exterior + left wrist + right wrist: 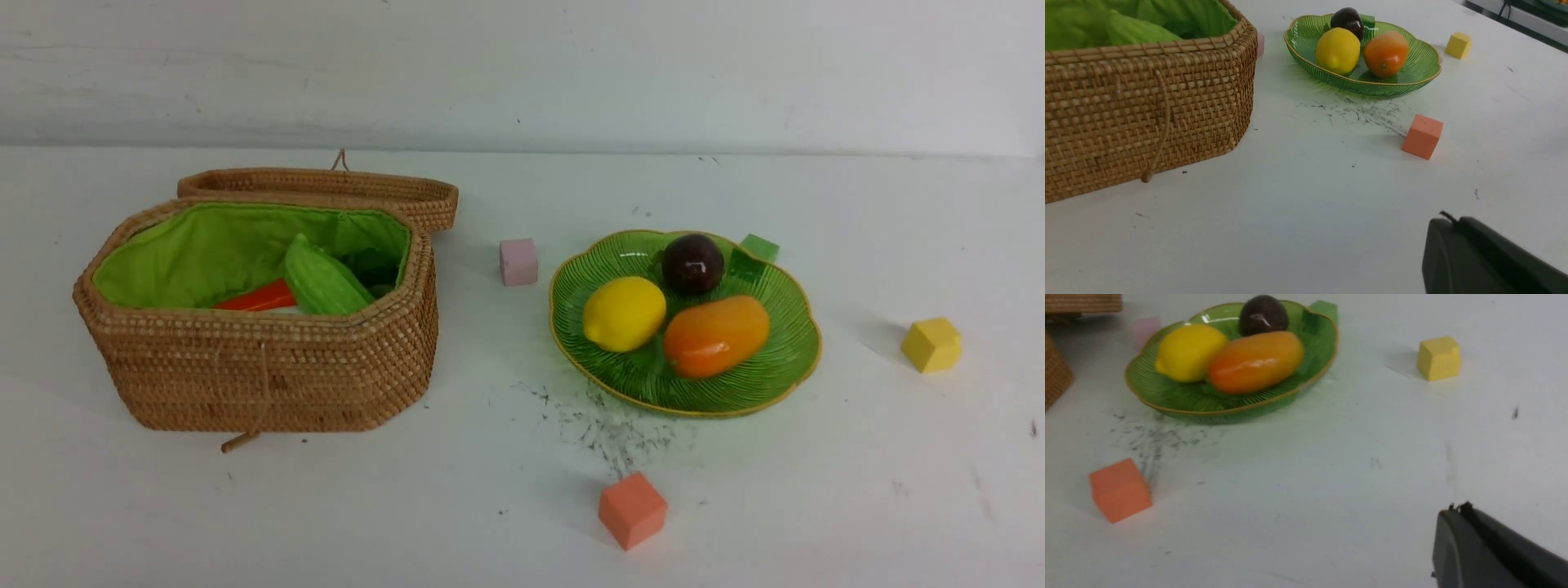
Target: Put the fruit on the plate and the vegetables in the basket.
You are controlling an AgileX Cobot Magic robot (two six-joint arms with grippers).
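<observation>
Currently, scene as follows:

- Basket [269, 359] sits on the robot's left side of the bench [490, 506], open; lid [326, 192] lies just behind it, touching the back rim. Loop fastener [253, 408] hangs down the front wall.
- Inside the basket, against the green lining [188, 253]: light green gourd [322, 282] leaning up, orange carrot [257, 298] beside it. A sliver of white under the carrot – can't confirm it as the radish.
- Plate [759, 384] is on the right of centre, well apart from the basket.
- On the plate: lemon [624, 313] on the left, mango [717, 335] on the right, touching or nearly so; mangosteen [692, 263] behind them, near the far rim.
- Foam cubes loose on the bench: pink cube [519, 261] between basket and plate, green cube [759, 247] just behind the plate's far edge, yellow cube [931, 345] off to the plate's right, orange cube [632, 510] nearest the robot.
- Dark scuff marks [608, 425] on the bench just in front of the plate.
- Left tool [1490, 261]: only a dark corner of the housing shows in the left wrist view, above bare bench – fingers not visible, can't tell whether spread or pressed together.
- Right tool [1494, 551]: same in the right wrist view, dark corner only, state can't be told. Neither shows in the front view.
</observation>
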